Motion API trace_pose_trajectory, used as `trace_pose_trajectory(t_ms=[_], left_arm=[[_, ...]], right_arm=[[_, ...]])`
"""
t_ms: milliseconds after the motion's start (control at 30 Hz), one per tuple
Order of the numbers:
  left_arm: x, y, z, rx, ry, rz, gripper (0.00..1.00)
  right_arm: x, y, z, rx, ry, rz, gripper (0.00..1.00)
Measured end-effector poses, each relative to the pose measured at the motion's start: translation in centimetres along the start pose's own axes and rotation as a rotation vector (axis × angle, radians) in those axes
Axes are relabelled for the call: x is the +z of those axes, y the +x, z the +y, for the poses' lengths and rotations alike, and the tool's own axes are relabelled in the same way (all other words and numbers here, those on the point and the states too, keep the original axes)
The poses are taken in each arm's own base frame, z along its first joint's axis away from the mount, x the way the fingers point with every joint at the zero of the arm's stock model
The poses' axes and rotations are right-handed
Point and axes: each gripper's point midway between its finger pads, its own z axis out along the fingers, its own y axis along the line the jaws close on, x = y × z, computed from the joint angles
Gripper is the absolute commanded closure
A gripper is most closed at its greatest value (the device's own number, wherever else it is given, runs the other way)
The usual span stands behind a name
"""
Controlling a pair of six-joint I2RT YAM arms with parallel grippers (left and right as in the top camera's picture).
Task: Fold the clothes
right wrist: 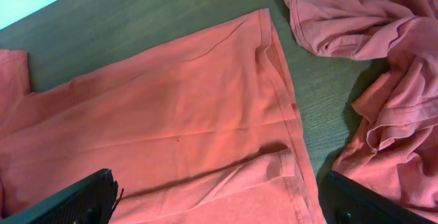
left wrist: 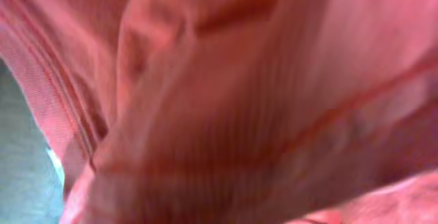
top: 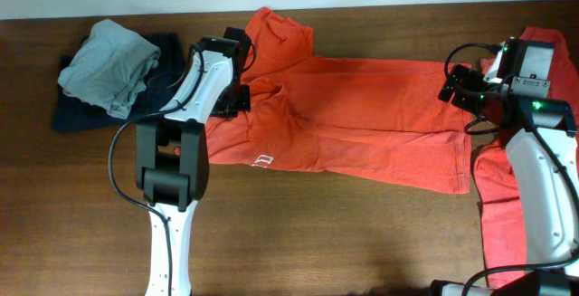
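An orange-red T-shirt [top: 362,115] lies spread across the table, with a small white print near its front edge. My left gripper [top: 237,99] is pressed into bunched cloth at the shirt's left end, shut on a fold of it. Blurred orange fabric [left wrist: 226,101] fills the left wrist view and hides the fingers. My right gripper [top: 460,86] hovers open over the shirt's right hem [right wrist: 280,107]. Its two black fingers [right wrist: 75,203] stand far apart, with a folded strip of cloth under my right gripper [right wrist: 219,210]. A second orange shirt [top: 507,196] lies crumpled at the right.
A grey garment [top: 113,61] sits on dark clothes [top: 72,110] at the back left. The crumpled second shirt [right wrist: 383,80] lies just right of the spread shirt's hem, with a strip of bare wooden table [right wrist: 321,101] between them.
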Motion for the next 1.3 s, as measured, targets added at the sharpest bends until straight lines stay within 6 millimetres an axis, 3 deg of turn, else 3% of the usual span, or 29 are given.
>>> trace_pose_trajectory(t_ms=[333, 533, 767, 900, 1033, 1067, 1200, 1233, 1267, 1300], left_arm=[[-0.2, -3.1, -0.9, -0.019, 0.040, -0.126, 0.99], [-0.8, -6.0, -1.8, -0.035, 0.077, -0.243, 0.99], [-2.2, -9.2, -2.5, -0.053, 0.118, -0.375, 0.93], [-4.4, -9.8, -2.3, -0.057, 0.124, -0.389, 0.92], [-9.8, -11.0, -1.1, -0.078, 0.138, -0.438, 0.86], [-11.2, -11.3, -0.6, -0.088, 0.142, -0.458, 0.83], [-16.4, -12.9, 2.0, -0.143, 0.164, -0.560, 0.47], [-17.3, -13.1, 2.7, -0.159, 0.166, -0.579, 0.28], [-17.8, -13.3, 3.4, -0.171, 0.166, -0.590, 0.01], [-18.1, -13.4, 4.2, -0.181, 0.163, -0.595, 0.01]], right_arm=[[0.0, 0.0, 0.0, 0.001, 0.000, 0.000, 0.01], [0.0, 0.0, 0.0, 0.000, 0.000, 0.000, 0.01], [0.0, 0.0, 0.0, 0.000, 0.000, 0.000, 0.01], [0.0, 0.0, 0.0, 0.000, 0.000, 0.000, 0.01], [0.0, 0.0, 0.0, 0.000, 0.000, 0.000, 0.01], [0.0, 0.0, 0.0, 0.000, 0.000, 0.000, 0.01], [0.0, 0.0, 0.0, 0.000, 0.000, 0.000, 0.02], [0.0, 0.0, 0.0, 0.000, 0.000, 0.000, 0.01], [0.0, 0.0, 0.0, 0.000, 0.000, 0.000, 0.01], [0.0, 0.0, 0.0, 0.000, 0.000, 0.000, 0.01]])
